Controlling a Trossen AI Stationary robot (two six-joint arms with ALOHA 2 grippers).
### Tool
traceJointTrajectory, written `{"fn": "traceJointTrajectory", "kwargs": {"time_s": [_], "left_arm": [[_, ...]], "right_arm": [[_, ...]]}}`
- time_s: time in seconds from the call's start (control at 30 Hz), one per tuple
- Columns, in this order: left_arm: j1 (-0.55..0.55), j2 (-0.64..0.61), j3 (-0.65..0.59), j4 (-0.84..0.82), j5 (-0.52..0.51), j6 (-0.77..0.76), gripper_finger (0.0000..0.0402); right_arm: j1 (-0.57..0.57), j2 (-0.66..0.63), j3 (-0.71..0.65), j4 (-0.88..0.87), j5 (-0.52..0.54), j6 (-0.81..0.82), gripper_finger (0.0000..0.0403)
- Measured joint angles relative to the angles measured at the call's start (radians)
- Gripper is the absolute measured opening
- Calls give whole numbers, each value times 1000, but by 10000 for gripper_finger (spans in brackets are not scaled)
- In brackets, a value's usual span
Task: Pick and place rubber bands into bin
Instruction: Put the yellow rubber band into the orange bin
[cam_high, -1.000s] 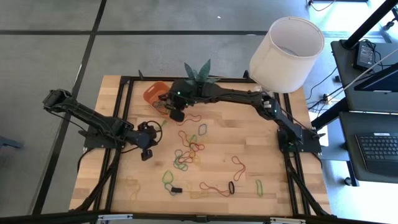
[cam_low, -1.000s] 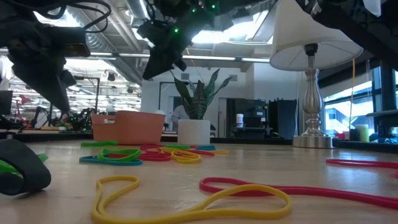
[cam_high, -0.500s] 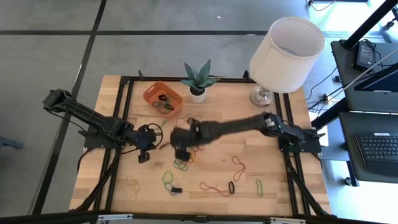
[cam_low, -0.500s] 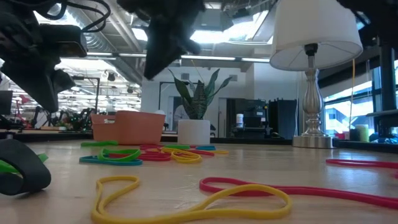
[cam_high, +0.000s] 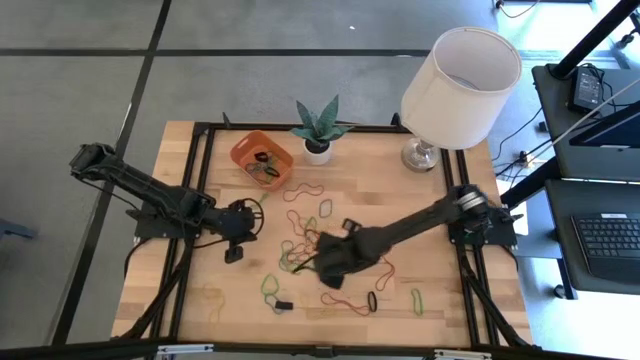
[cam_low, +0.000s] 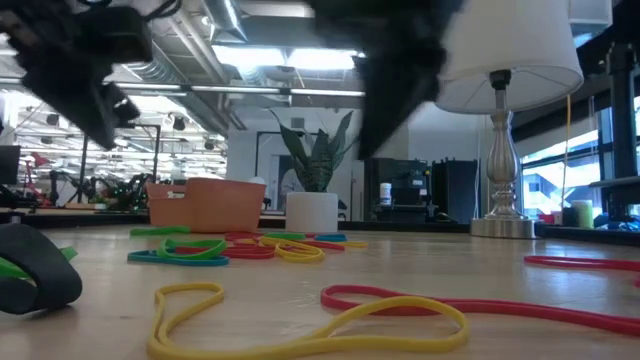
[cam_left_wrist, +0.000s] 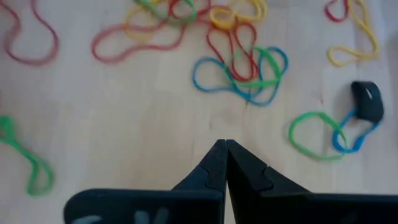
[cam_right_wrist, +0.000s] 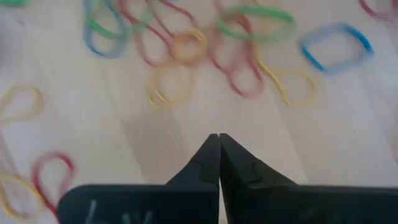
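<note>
The right claw (cam_high: 318, 262) hangs over the middle of the desk (cam_high: 440, 245) with its fingers pressed together and nothing between them; its wrist view shows only bare wood under the tips, with rubber bands (cam_right_wrist: 174, 50) scattered just ahead. The left claw (cam_high: 245, 222) is likewise closed and empty, over the left part of the desk near a tangle of blue, green and red bands (cam_left_wrist: 249, 68). From above, the orange bin (cam_high: 262, 158) sits at the far edge beside the potted plant (cam_high: 318, 135), already holding a few bands, while most loops lie loose across the centre and near side. The low view adds the lamp (cam_low: 505, 120) at the far right and a yellow band (cam_low: 300, 325) close to the near edge. Loose rubber bands lie between the two claws.
</note>
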Motion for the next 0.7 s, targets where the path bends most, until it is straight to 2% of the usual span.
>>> {"fn": "traceJointTrajectory", "kwargs": {"time_s": [0.13,0.3,0.43,0.57,0.7], "left_arm": [[0,81,113,-118,-49,-13,2],[0,207,255,-272,-48,-74,2],[-18,294,340,-346,-10,-142,2],[-53,356,370,-366,56,-305,4],[-99,399,370,-392,113,-564,10]], "right_arm": [[18,-196,-274,129,-2,10,2],[29,-455,-565,235,-7,3,2],[29,-653,-744,267,-6,-53,2],[18,-834,-874,279,-7,-100,2],[0,-979,-962,299,-7,-104,2]]}}
